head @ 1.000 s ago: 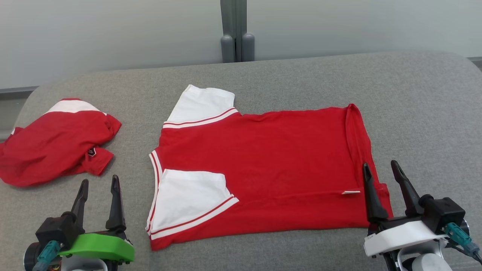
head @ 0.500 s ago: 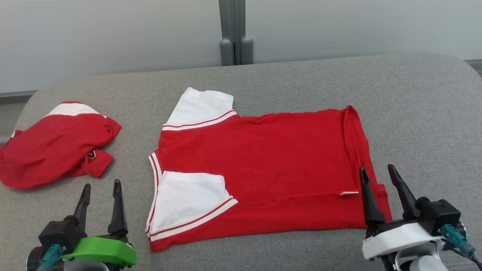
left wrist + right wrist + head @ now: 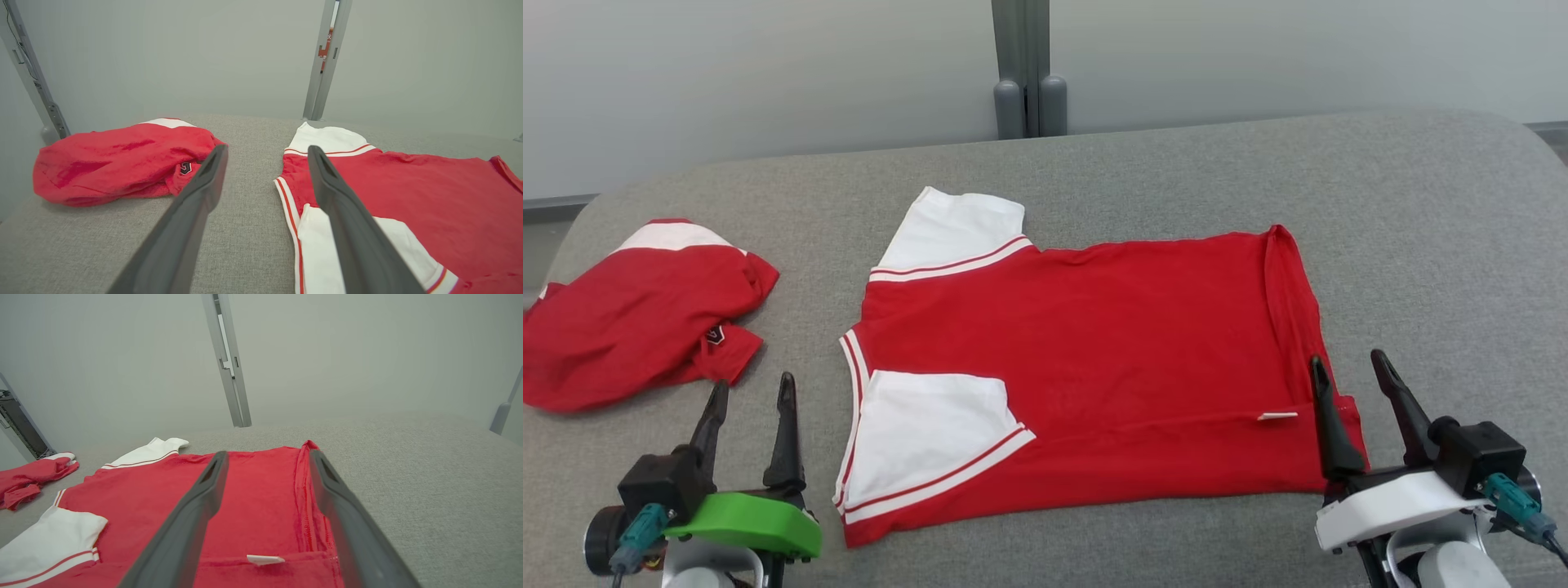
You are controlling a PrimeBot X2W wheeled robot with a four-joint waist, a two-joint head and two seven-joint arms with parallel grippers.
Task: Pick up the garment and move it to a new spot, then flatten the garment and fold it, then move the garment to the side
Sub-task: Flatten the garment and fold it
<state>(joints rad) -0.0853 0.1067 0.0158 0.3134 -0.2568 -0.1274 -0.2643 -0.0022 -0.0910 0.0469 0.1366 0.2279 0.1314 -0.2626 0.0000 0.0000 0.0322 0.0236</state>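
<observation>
On the grey cushion (image 3: 1421,245), the red shirt (image 3: 1094,343) is lying flat, looking soft and floppy. The left gripper (image 3: 752,382) and right gripper (image 3: 1346,358) are hanging open, empty. Pinching its near corners is looking best.

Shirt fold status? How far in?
Done: the shirt lies flat, its near sleeve folded onto the body, and the near long edge looks folded in.
In hand: nothing. The left claw and right claw are both open, the right one at the hem corner.
Left: the far sleeve sticks out, so more folding, then moving it aside.
A second shirt lies bunched at the left.
</observation>
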